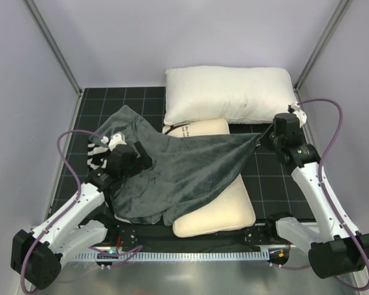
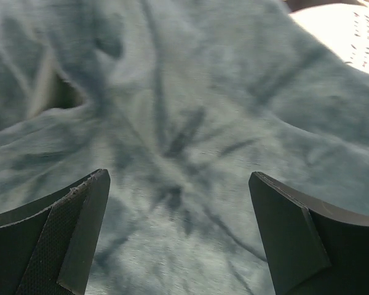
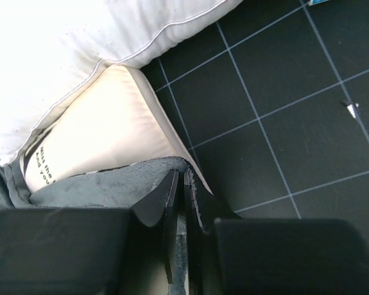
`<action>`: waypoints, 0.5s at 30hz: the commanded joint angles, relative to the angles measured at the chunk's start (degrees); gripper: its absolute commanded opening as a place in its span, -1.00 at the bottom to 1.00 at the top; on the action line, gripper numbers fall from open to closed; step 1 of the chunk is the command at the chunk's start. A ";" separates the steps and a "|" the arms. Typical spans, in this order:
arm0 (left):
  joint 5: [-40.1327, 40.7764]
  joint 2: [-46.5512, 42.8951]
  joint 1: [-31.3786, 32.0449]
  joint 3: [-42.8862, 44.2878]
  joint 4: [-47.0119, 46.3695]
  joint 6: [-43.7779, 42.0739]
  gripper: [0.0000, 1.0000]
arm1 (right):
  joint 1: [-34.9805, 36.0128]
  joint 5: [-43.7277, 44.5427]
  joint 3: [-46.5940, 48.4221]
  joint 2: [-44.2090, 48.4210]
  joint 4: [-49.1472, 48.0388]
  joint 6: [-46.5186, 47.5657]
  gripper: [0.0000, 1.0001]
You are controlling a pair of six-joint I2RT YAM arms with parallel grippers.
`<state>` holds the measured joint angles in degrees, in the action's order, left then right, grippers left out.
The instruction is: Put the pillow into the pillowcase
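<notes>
A: Where is the pillow point(image 1: 215, 215) now?

B: It lies slanted on the mat point(image 1: 277, 178). The pillowcase point(image 1: 184, 169) is draped over its middle, grey side up. The near end and the far end with the text are both showing.

A: And the left gripper point(image 2: 178, 178)?

B: Its jaws stand wide apart, just above the grey plush. They hold nothing.

A: The right gripper point(image 3: 180, 178)?

B: Its jaws are pressed together on the right corner of the pillowcase, near the white pillow point(image 1: 230, 93). The fabric is stretched to a point there.
</notes>
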<state>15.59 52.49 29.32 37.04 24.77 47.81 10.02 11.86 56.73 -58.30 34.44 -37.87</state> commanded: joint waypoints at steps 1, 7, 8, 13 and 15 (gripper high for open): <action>5.76 -2.13 -1.11 -1.00 -1.75 1.84 0.99 | -1.93 3.52 1.89 2.23 -0.86 -0.98 -0.73; -5.72 -1.08 -1.46 -1.88 -7.01 -1.57 0.99 | -2.20 -7.53 1.28 1.35 -2.88 2.89 -0.70; -11.32 -0.64 -1.11 -1.97 -9.37 -2.02 0.99 | -2.20 -10.51 0.76 1.18 -3.58 2.97 -0.70; -18.14 4.62 6.34 1.97 -11.76 -6.50 0.99 | -2.29 -20.44 -3.20 -2.24 -10.86 4.47 -0.70; -17.10 6.39 14.42 4.17 -13.08 -9.39 1.00 | -2.11 -27.39 -3.21 -4.18 -12.72 4.03 -0.73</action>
<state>3.49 57.12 36.45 36.64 17.54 43.81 8.10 -3.92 54.17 -59.83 28.86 -35.22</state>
